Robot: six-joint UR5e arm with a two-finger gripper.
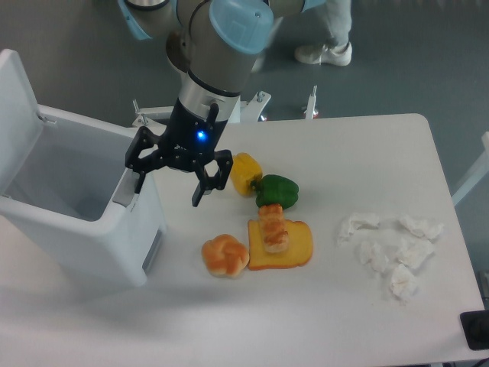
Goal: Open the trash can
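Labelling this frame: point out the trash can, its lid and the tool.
trash can (80,237), fixed camera, front wall of the white body
lid (17,115), fixed camera, flat panel standing raised at the left
tool (172,183), fixed camera, midway between its fingertips

You had a single fixed camera, mounted high and looking steeply down across the white tabletop (367,145) from its front edge. It faced toward the arm's base at the far side, with grey floor beyond. It sat at middling range: nearly the whole tabletop fitted in frame, while the open trash can (76,206) was cropped at the left edge.
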